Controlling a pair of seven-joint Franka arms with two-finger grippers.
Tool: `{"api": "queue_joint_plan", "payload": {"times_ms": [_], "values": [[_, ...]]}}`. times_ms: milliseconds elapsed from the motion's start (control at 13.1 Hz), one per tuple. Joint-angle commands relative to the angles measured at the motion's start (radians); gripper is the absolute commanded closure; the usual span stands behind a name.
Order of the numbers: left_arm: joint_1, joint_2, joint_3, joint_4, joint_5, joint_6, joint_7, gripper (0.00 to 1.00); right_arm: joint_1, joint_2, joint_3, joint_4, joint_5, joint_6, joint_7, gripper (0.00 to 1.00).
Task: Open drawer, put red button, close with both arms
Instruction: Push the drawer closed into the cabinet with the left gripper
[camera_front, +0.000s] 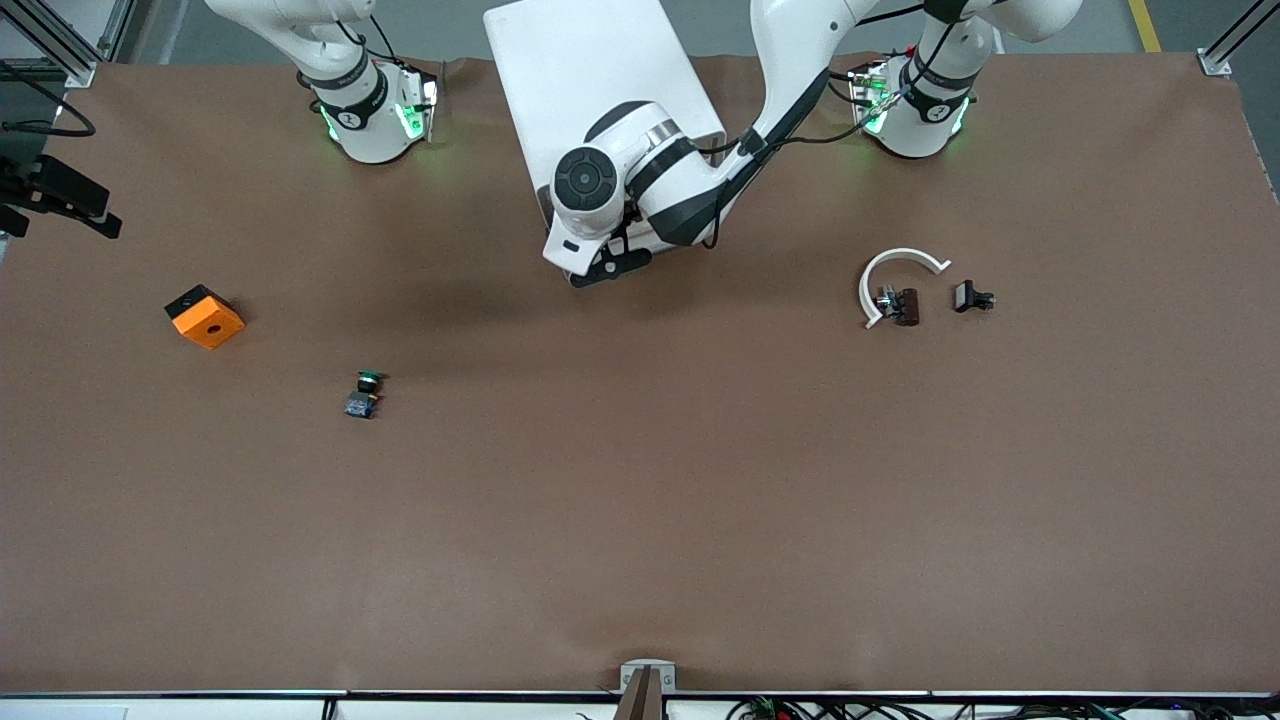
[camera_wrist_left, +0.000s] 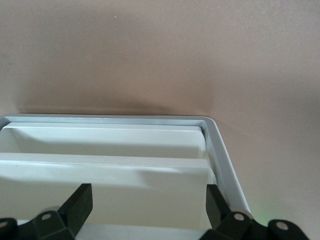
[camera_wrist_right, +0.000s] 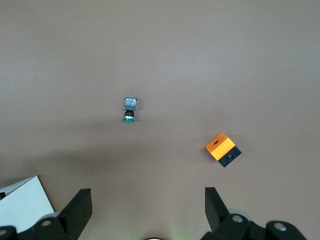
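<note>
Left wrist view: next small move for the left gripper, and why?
Probably lower the left gripper onto the top drawer front and close: its fingers stand open over the cabinet front edge, gripping nothing. The right gripper waits open above the table, by the green button.

no readable text (any view)

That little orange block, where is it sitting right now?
In the front view the orange block lies on the table toward the right arm's end, with the green-capped button its nearest neighbour, slightly nearer the camera.
</note>
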Motion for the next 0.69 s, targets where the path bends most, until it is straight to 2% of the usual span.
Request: {"api": "queue_joint_plan", "payload": {"times_ms": [0, 153, 305, 611], "values": [[0.002, -0.005, 0.002, 0.011, -0.032, -0.010, -0.001, 0.00, -0.021, -0.024, 0.015, -0.024, 0.006, 0.011, 0.014, 0.00], [0.022, -0.009, 0.019, 0.011, -0.017, -0.011, 0.003, 0.00, -0.019, -0.024, 0.018, -0.024, 0.006, -0.001, 0.019, 0.00], [0.086, -0.019, 0.021, 0.016, 0.007, -0.019, 0.028, 0.00, -0.021, -0.024, 0.015, -0.024, 0.007, -0.010, 0.057, 0.00], [0.200, -0.052, 0.021, 0.016, 0.179, -0.069, 0.138, 0.00, -0.022, -0.024, -0.002, -0.026, 0.009, -0.015, 0.060, 0.00]]}}
